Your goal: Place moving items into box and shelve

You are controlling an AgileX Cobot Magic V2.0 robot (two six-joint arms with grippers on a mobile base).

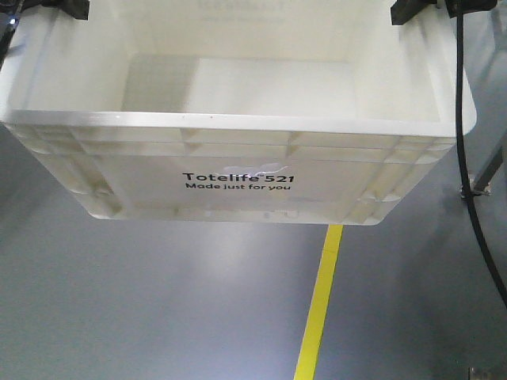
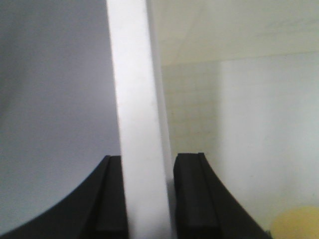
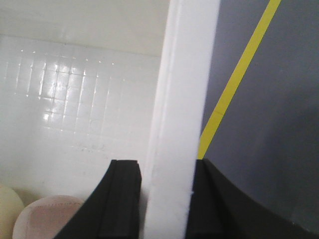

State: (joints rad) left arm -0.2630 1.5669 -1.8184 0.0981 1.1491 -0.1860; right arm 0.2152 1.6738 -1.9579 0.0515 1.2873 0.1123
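The box [image 1: 238,150], a large white crate printed "Totelife 521", hangs above the grey floor, held by its two side rims. My left gripper [image 2: 149,159] is shut on the left rim [image 2: 134,89], one black finger on each side of it. My right gripper [image 3: 167,164] is shut the same way on the right rim [image 3: 187,74]. Two moving items lie inside the box: a pinkish-beige one [image 3: 47,216] and a cream-yellow one [image 3: 7,211], which also shows as a pale yellow item [image 2: 299,224] in the left wrist view. In the front view, black gripper parts [image 1: 416,9] show at the top corners. The shelve is out of view.
A yellow floor line [image 1: 321,309] runs under the box toward the camera. A black cable [image 1: 459,119] hangs down the right side. A metal foot [image 1: 479,186] stands at the right edge on the grey floor [image 1: 158,301].
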